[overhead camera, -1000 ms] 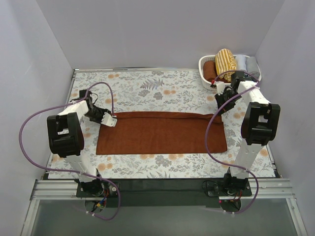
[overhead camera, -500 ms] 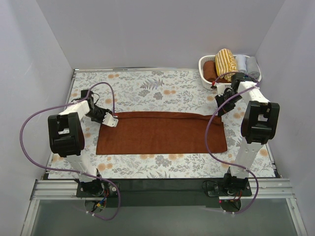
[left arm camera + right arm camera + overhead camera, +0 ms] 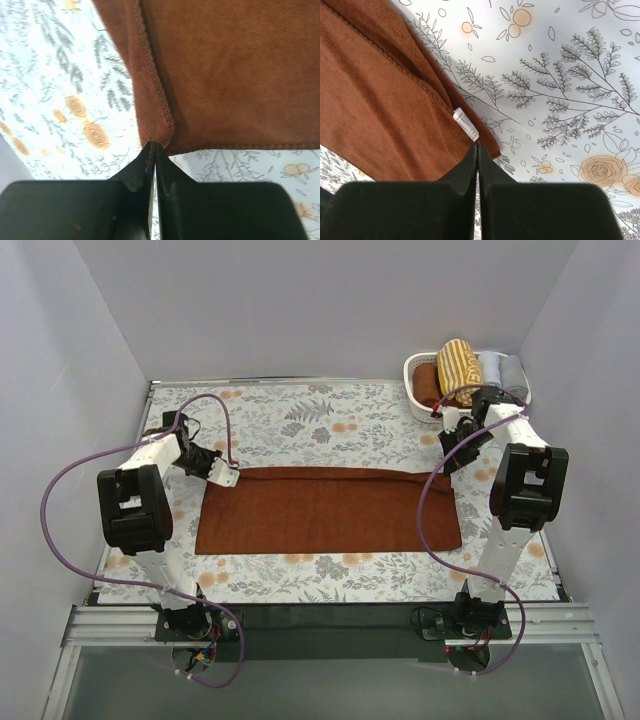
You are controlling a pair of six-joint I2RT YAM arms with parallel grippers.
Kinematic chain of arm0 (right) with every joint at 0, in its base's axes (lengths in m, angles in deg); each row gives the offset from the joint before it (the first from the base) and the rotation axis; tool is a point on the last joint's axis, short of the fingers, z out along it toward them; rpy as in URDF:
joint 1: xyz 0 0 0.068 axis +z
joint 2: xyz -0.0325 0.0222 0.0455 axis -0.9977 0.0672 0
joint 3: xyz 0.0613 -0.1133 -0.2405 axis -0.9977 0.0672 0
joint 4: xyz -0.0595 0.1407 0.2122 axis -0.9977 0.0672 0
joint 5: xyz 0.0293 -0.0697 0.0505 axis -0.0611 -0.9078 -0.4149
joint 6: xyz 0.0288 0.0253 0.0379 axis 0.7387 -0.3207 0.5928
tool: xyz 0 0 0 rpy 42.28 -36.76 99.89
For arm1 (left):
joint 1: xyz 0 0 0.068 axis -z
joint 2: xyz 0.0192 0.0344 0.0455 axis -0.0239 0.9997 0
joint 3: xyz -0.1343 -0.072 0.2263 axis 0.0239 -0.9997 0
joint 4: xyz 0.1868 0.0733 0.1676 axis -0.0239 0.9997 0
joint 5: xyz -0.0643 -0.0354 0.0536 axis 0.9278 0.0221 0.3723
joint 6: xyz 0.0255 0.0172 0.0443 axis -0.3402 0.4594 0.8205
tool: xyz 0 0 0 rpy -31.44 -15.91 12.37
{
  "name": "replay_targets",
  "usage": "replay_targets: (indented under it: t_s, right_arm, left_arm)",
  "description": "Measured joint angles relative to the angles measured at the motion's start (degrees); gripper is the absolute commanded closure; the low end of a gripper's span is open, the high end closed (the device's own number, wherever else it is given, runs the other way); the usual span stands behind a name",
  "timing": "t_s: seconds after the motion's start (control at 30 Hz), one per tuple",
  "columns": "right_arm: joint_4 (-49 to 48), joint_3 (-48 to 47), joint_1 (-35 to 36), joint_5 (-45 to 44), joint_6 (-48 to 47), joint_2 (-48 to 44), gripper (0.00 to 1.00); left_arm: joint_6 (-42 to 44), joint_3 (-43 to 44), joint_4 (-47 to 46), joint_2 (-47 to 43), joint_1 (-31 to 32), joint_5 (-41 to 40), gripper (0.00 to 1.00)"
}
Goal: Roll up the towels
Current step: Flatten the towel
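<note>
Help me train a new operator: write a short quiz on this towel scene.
1. True or false: the rust-brown towel is already rolled up.
2. Where is the mustard-yellow striped towel? A) in the white basket; B) on top of the rust-brown towel; C) underneath it.
3. Fill the gap: the left gripper and the right gripper are each shut on a corner of the rust-brown towel's ____ edge (near or far).

Key: 1 false, it lies spread flat; 2 A; 3 far.
</note>
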Motion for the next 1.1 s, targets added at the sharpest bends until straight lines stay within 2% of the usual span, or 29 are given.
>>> replay_targets:
  t_s: [0.2, 0.4, 0.6, 0.87, 1.1]
  right_arm:
    - [0.0, -2.0, -1.0, 0.1, 0.7, 0.4, 0.99]
    - [-1.4, -3.0, -1.9, 0.3, 2.4, 0.6, 0.99]
    - [-4.9, -3.4, -2.1, 0.3, 5.1, 2.6, 0.99]
    - [-9.5, -4.9, -2.1, -0.3, 9.2, 5.9, 0.99]
    - [-12.9, -8.8, -2.1, -1.8, 12.7, 7.3, 0.99]
  left_arm:
    - [-0.1, 4.7, 2.4, 1.0, 0.0, 2.4, 1.0]
    - [-2.9, 11.3, 2.6, 6.4, -0.3, 5.5, 1.0]
    - [-12.3, 15.6, -0.9, 11.6, -0.4, 7.1, 1.0]
    - [-25.3, 16.0, -9.1, 14.3, -0.4, 7.1, 1.0]
    - [-31.0, 16.1, -13.0, 15.9, -1.2, 6.8, 1.0]
